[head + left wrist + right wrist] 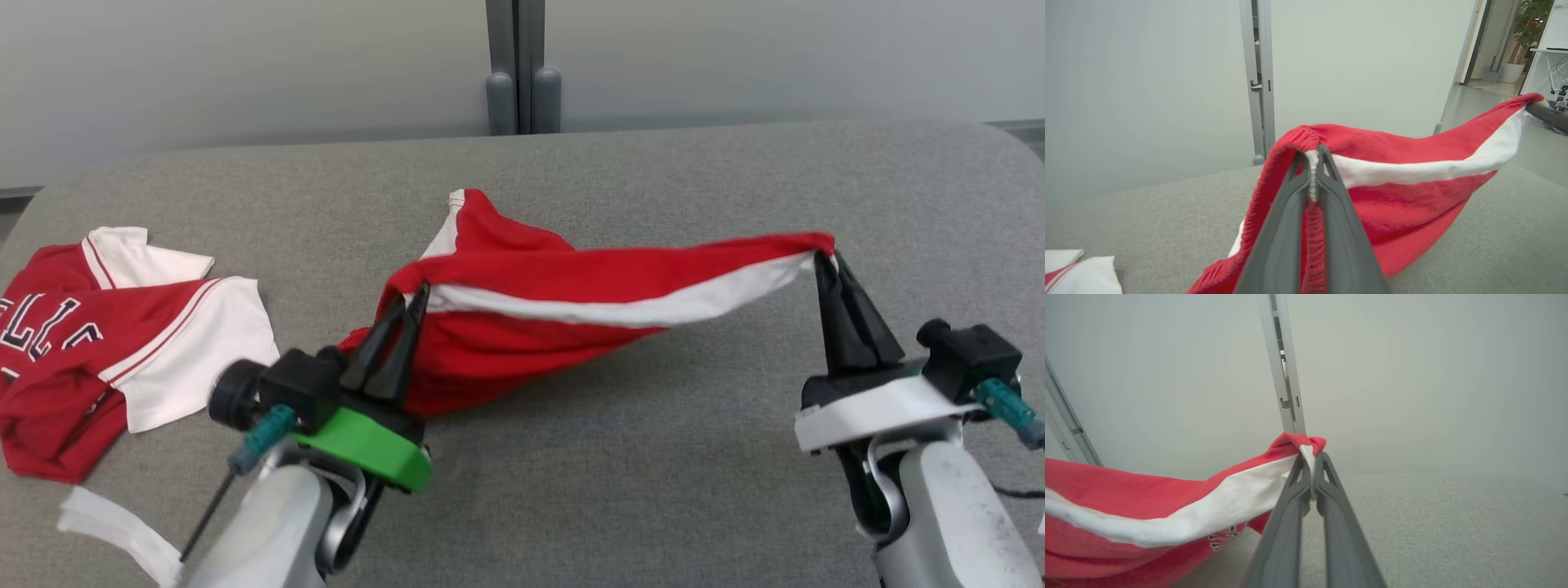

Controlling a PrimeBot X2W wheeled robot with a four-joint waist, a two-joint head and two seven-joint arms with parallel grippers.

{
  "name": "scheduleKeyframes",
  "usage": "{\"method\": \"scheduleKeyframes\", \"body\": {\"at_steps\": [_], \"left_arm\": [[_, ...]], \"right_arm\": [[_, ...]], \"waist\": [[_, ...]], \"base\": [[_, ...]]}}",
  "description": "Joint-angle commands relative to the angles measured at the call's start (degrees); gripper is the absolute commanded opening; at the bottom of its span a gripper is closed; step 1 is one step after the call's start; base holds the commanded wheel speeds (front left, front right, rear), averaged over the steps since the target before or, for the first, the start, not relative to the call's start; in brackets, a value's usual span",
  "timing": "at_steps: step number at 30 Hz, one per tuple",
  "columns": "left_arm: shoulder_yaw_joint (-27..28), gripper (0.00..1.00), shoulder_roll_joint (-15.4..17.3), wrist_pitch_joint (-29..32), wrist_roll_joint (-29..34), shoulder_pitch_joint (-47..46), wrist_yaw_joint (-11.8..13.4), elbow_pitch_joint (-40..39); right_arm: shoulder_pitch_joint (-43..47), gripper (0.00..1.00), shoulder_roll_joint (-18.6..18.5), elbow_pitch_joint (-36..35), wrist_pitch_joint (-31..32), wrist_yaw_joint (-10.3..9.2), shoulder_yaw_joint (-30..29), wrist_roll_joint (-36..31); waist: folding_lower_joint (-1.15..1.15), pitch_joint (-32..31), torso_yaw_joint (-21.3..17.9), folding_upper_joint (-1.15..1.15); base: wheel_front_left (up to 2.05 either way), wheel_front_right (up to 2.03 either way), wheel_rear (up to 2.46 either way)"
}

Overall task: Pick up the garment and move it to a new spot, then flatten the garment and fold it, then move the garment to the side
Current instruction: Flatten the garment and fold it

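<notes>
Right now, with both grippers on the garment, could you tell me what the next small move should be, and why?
Probably raise both grippers together: the left gripper and right gripper are each shut on the garment, yet its middle sags onto the table.

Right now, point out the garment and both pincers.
garment (531, 273), head view, red panel above the white band.
left pincer (412, 294), head view, between its fingertips.
right pincer (826, 258), head view, between its fingertips.

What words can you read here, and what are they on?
"LL", with cut-off letters either side: on the folded shirt at the left.
Black-and-white print beneath the held shirt: too crumpled to read.
No other text.
</notes>
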Motion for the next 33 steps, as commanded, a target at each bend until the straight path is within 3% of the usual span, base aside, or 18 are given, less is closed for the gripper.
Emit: {"method": "scheduleKeyframes", "body": {"at_steps": [1, 11, 15, 19, 28, 33], "left_arm": [[-0.8, 0.0, 2.0, 0.0, -1.3, -3.0, -0.2, -0.7], [-3.7, 0.0, 9.5, 4.2, -7.2, -22.2, -0.2, -7.7], [-3.2, 0.0, 10.1, 5.8, -8.9, -28.1, -0.2, -8.1], [-1.8, 0.0, 8.2, 6.4, -10.7, -33.3, 0.0, -6.6], [-1.2, 0.0, 5.3, 2.5, -7.7, -48.6, -0.1, 4.8], [1.2, 0.0, 3.6, 0.1, -7.1, -56.2, -0.2, 10.6]], "right_arm": [[-1.7, 0.0, -1.3, -1.8, 0.0, -0.09, 0.4, 0.2], [-15.1, 0.0, -9.8, -9.6, 2.1, -0.08, 2.4, 6.4], [-20.8, 0.0, -11.8, -11.7, 6.1, -0.08, 2.6, 7.7], [-27.5, 0.0, -13.6, -11.2, 8.7, -0.08, 3.9, 6.9], [-47.5, 0.0, -12.6, 1.5, 4.9, -0.08, 7.0, 3.1], [-57.0, 0.0, -10.9, 10.7, 1.6, -0.08, 6.2, 0.3]], "waist": [[0.0, -1.8, -0.4, 0.0], [0.0, -2.0, -2.1, 0.0], [0.0, 0.8, -3.3, 0.0], [0.0, 6.2, -4.3, 0.0], [0.0, 19.7, -6.2, 0.0], [0.0, 22.4, -6.9, 0.0]], "base": [[0.0, 0.0, 0.0], [0.0, 0.0, 0.0], [0.0, 0.0, 0.0], [0.0, 0.0, 0.0], [0.0, 0.0, 0.0], [0.0, 0.0, 0.0]]}}
